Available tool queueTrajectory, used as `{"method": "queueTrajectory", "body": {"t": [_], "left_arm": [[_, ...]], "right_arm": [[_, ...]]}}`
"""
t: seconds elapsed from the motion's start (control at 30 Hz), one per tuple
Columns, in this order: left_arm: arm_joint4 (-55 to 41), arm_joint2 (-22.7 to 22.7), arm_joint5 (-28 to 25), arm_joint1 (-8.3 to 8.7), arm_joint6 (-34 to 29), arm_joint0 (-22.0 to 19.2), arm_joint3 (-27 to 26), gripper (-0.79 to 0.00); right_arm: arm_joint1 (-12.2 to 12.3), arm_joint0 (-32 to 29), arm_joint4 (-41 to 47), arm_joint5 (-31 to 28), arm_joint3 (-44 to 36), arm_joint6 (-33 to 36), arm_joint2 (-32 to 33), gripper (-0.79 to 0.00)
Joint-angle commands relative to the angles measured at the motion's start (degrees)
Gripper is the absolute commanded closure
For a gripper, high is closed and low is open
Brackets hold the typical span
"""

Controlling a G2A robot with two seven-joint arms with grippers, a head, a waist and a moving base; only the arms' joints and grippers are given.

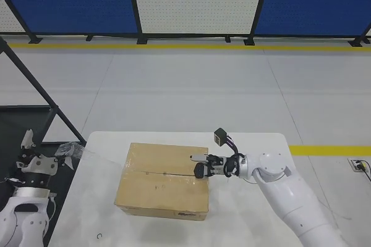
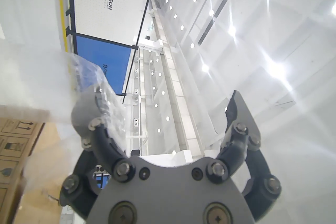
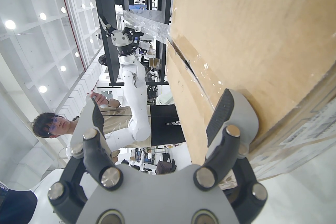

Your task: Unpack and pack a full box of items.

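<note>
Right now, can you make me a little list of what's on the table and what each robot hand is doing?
Table: white, carries the box.
Box: brown cardboard, flaps down, seam across its top.
Right gripper: open, at the box's top edge by the seam, one finger against the cardboard.
Left gripper: open, beyond the table's side, apart from the box.
Clear strip: clings to one left finger and runs towards the box.
</note>
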Motion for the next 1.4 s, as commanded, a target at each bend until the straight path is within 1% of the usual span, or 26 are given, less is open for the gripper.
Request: {"method": "queueTrajectory", "body": {"t": [0.0,0.2,0.37,0.63,0.87,1.13,1.37], "left_arm": [[1.09,0.86,-0.08,-0.01,-0.07,-0.21,-1.25,-0.785],[4.84,3.83,-0.64,-0.1,-0.22,-0.16,-5.16,-0.785],[6.86,6.43,-0.16,-0.23,0.17,-1.11,-7.15,-0.785],[11.54,10.37,-0.21,-0.38,0.68,-3.04,-8.2,-0.785],[15.92,13.51,-1.44,-0.56,0.91,-4.69,-9.21,-0.785],[23.81,17.96,-3.04,-0.71,0.01,-4.71,-11.14,-0.785],[26.75,21.67,-3.39,-1.09,0.27,-5.07,-11.63,-0.785]], "right_arm": [[-0.07,0.12,0.02,-0.03,0.29,-0.05,-0.07,-0.785],[-0.17,0.11,0.0,0.03,0.83,-0.24,-0.03,-0.785],[-0.12,0.06,0.0,-0.29,0.84,-0.3,0.32,-0.785],[0.09,-0.71,0.06,-0.86,0.63,-0.26,1.02,-0.785],[0.2,-1.07,0.27,-1.01,0.8,-0.06,1.49,-0.785],[0.35,-1.54,0.44,-1.45,0.78,-0.13,2.09,-0.785],[0.66,-2.25,0.38,-1.83,0.38,0.06,2.84,-0.785]]}}
